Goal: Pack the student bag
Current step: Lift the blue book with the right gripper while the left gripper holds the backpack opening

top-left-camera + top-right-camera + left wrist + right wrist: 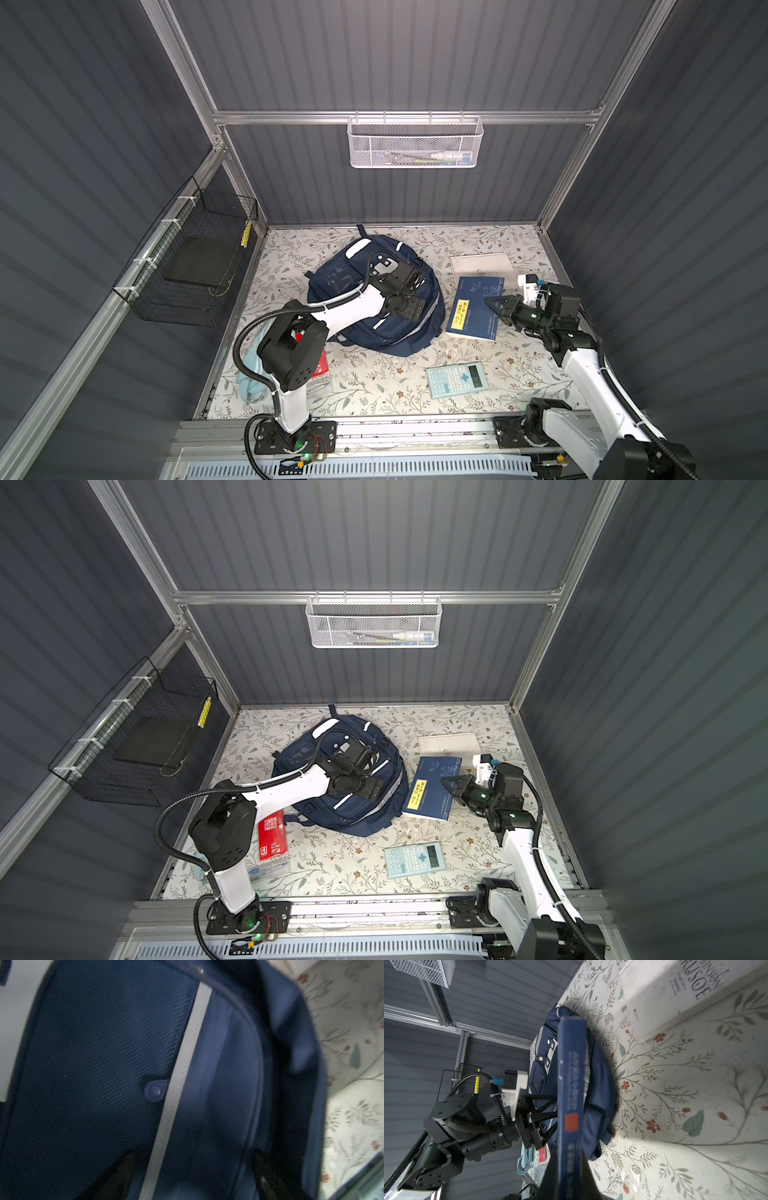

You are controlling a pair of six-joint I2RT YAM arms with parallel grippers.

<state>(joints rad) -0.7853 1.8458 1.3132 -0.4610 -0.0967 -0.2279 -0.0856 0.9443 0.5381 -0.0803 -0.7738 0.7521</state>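
Blue book (572, 1084) clamped edge-on in the right gripper (569, 1163) — the left gripper (192, 1159) hangs over the navy student bag (332, 282), jaws spread wide apart

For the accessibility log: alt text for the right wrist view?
The right jaws are shut on a blue book, its spine facing the camera and filling the centre. Behind it the navy backpack lies on the flowered table with the left jaws open over it; a white book lies beyond.
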